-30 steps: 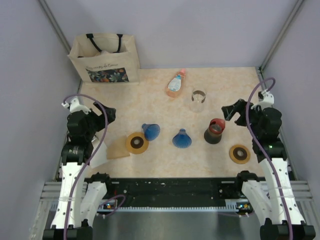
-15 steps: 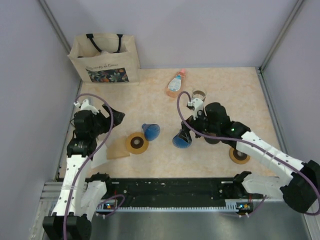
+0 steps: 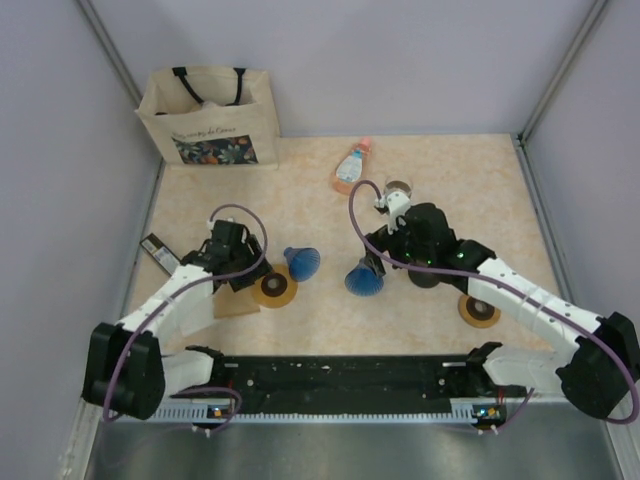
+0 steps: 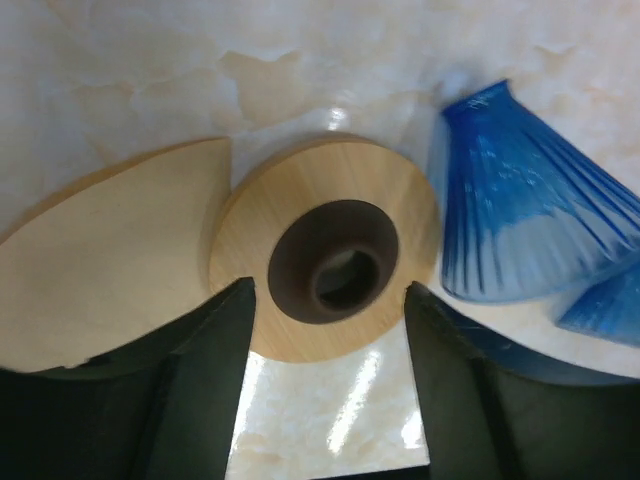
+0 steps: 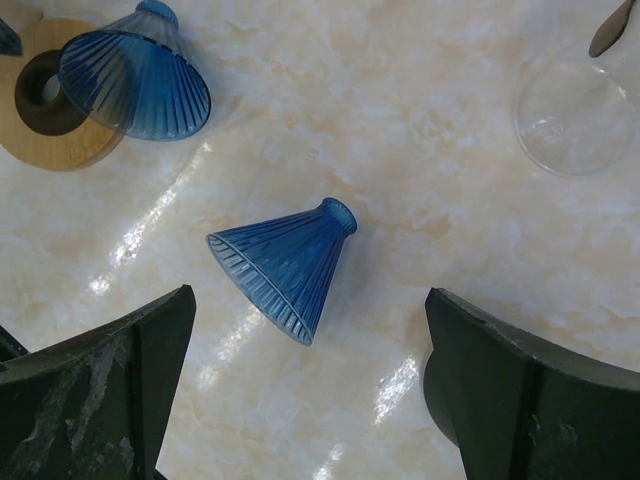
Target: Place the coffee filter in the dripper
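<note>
Left fingers [image 4: 212, 350] moved down over wooden ring [image 4: 330, 190], parted astride it; right fingers [image 5: 110, 380] wide above blue dripper [image 5: 285, 265].

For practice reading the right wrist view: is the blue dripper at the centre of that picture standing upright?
No, the blue dripper lies on its side on the table, its wide rim pointing lower left and its narrow end upper right.

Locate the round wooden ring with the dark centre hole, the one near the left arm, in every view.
Top external: the round wooden ring lies left of centre, in the near half of the table.
Left wrist: mid-frame.
Right wrist: top left corner, cut by the edge.
Shared landmark: the blue ribbed glass cone lying against it.
</note>
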